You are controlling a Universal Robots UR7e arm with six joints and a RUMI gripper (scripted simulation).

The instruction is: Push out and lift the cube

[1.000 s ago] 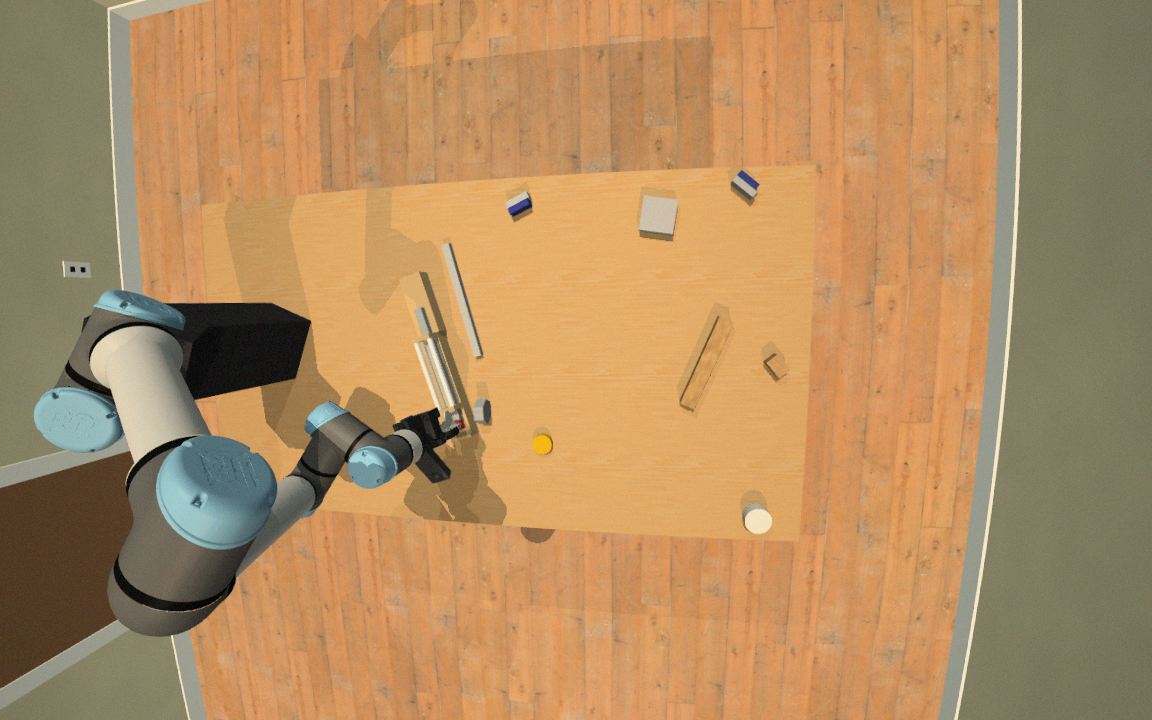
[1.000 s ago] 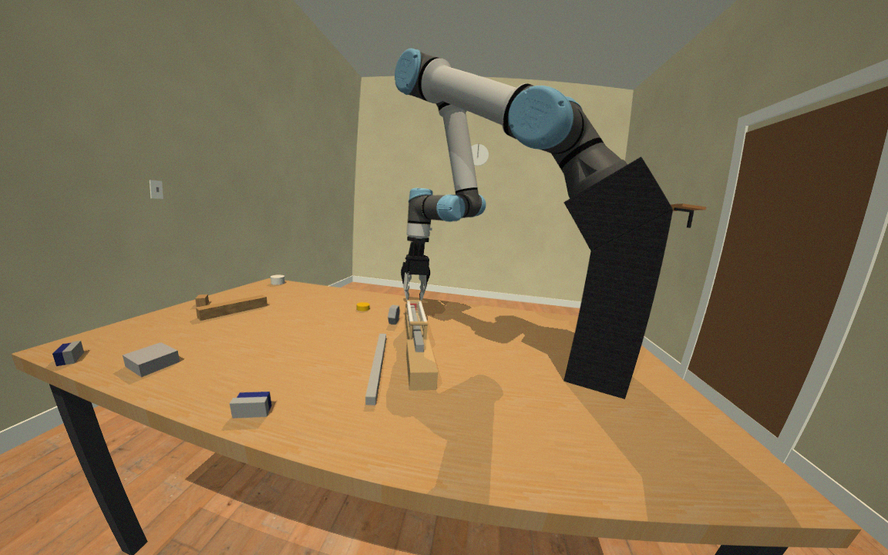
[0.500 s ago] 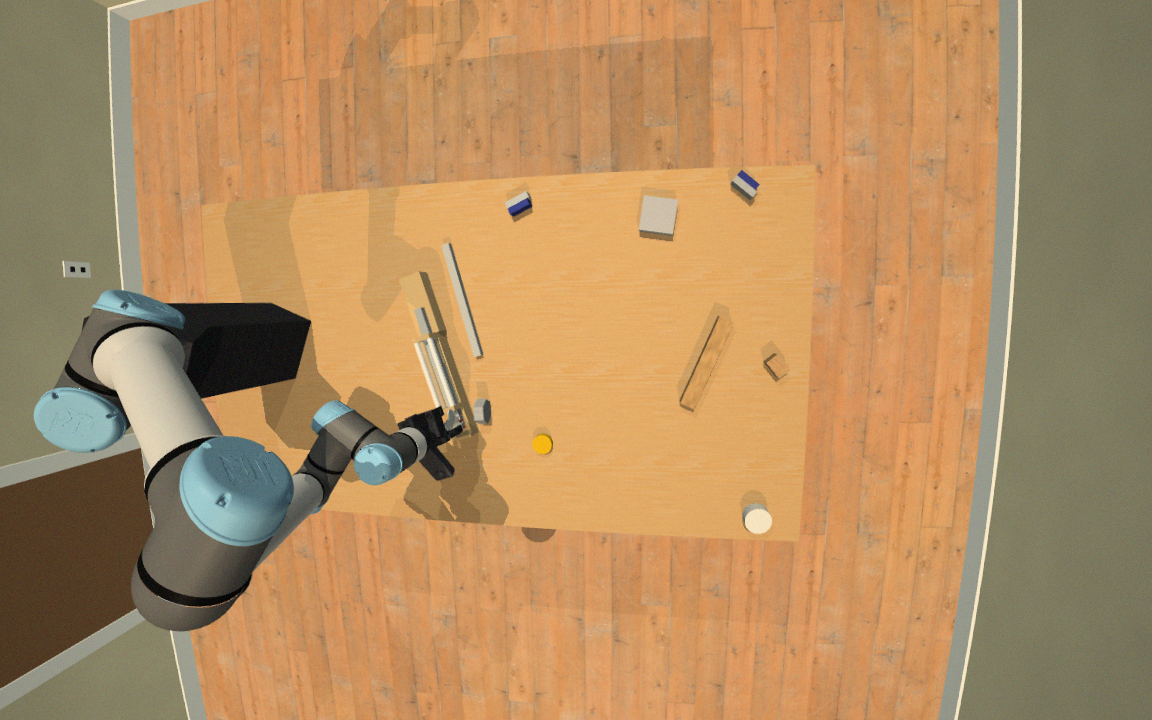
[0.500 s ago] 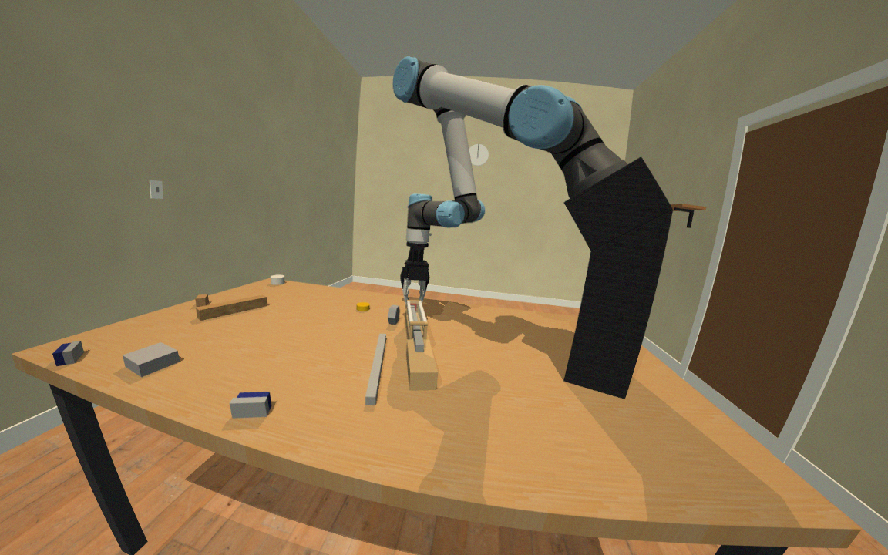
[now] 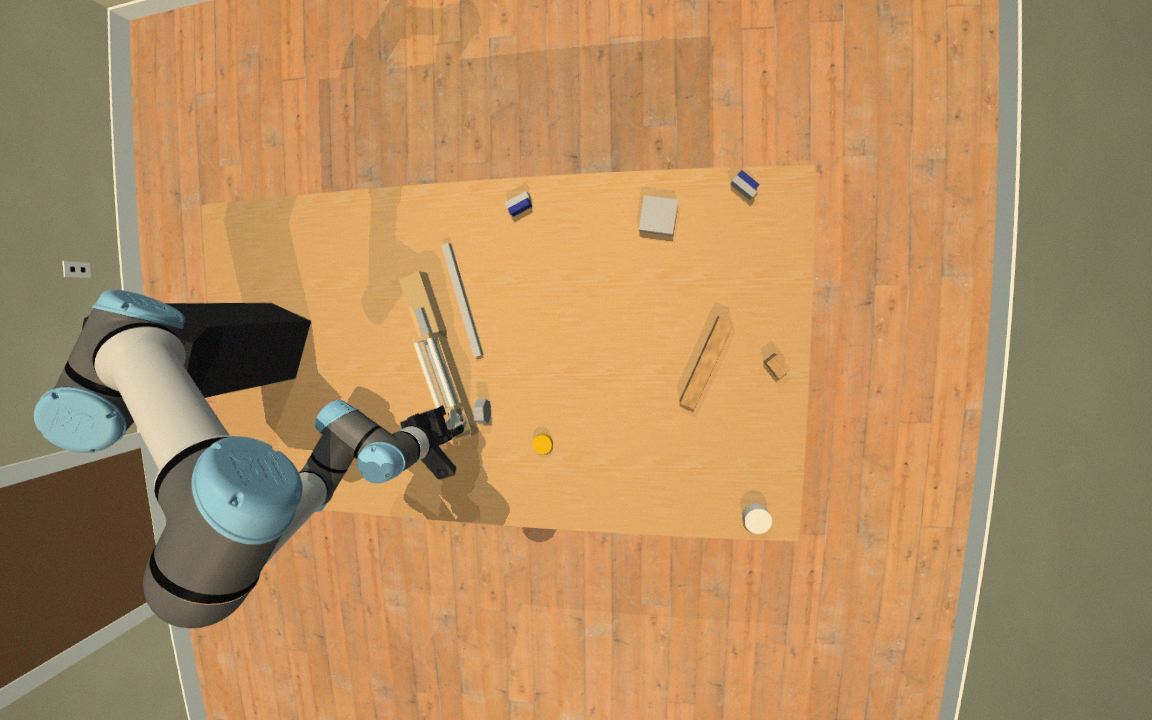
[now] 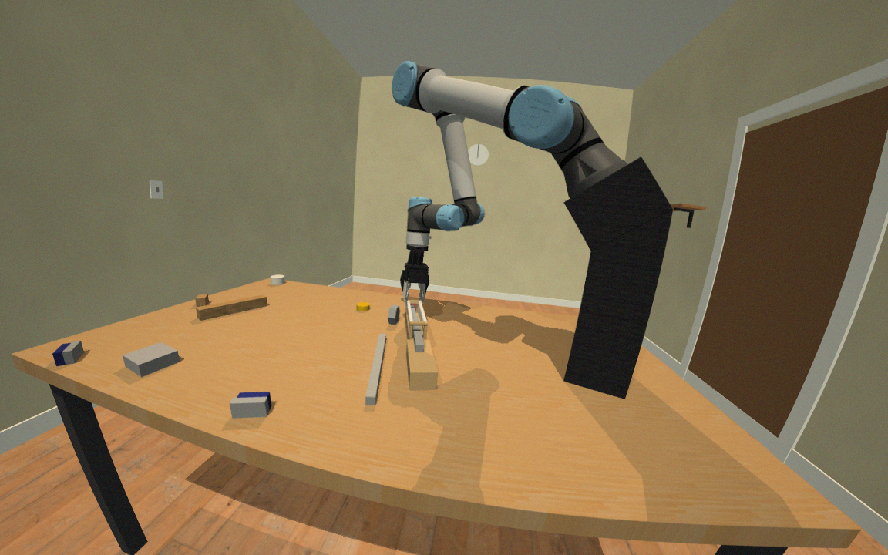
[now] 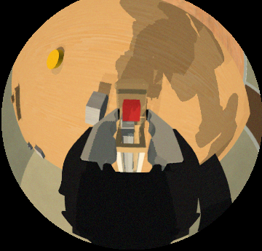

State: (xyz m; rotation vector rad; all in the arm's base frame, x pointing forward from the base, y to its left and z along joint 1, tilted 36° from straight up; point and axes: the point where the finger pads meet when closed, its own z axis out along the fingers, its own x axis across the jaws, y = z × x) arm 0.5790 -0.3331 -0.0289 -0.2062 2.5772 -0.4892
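Note:
The red cube point(image 7: 131, 110) sits on the short ledge at the channel's far end, just inside the raised lip point(image 7: 132, 86). The channel point(image 5: 435, 365) point(image 6: 417, 318) point(image 7: 129, 160) is a narrow wooden trough with a pale roof. My gripper point(image 5: 456, 428) point(image 6: 414, 295) point(image 7: 132, 109) points straight down over that end. It is part open, with one finger on each side of the cube and a small gap on both sides. In the overhead view the gripper hides the cube. A short grey rod point(image 5: 420, 318) point(image 6: 418, 341) sticks out of the channel's other end.
A small grey block point(image 5: 482, 410) point(image 6: 392, 314) point(image 7: 95, 107) stands right beside the ledge end. A long grey bar point(image 5: 462, 300) point(image 6: 375, 368) lies alongside the channel. A yellow disc point(image 5: 542, 443) point(image 6: 362, 306) point(image 7: 53, 59) lies further out. A wooden block point(image 5: 416, 291) point(image 6: 422, 369) sits behind the rod.

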